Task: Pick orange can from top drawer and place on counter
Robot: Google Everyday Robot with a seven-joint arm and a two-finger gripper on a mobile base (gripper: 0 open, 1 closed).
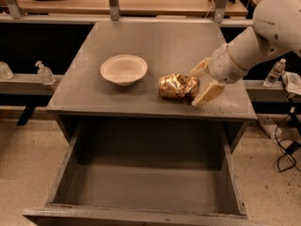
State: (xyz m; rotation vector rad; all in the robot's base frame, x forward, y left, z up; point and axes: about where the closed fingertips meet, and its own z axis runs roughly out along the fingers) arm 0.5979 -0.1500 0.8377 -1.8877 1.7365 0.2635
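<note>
From where I stand, the counter (155, 41) fills the middle of the frame, a flat dark-grey top with worn, paler edges. The orange can (176, 86) lies on its side on that top, right of centre and close to the front edge, its crumpled copper skin catching the light. The gripper (194, 88) is at the can's right end. One tan finger (201, 67) lies along the upper corner and the other sits under the lower corner, so the can's end is between them. The gripper is open wide around the can while the can rests on the counter. The white arm (249, 46) comes in from the upper right of the frame, slanting down to the gripper.

A cream shallow bowl (123, 68) stands upright on the counter, left of the can and apart from it.

Below, in the lower half of the frame, the top drawer (146, 187) is pulled well out toward me, its dark floor and side walls in plain view.

A small pump bottle (44, 73) stands on the rail at the left edge, and a clear plastic bottle (275, 72) stands at the right, beyond the arm. Black cables (287, 147) trail over the speckled floor at the lower right.
</note>
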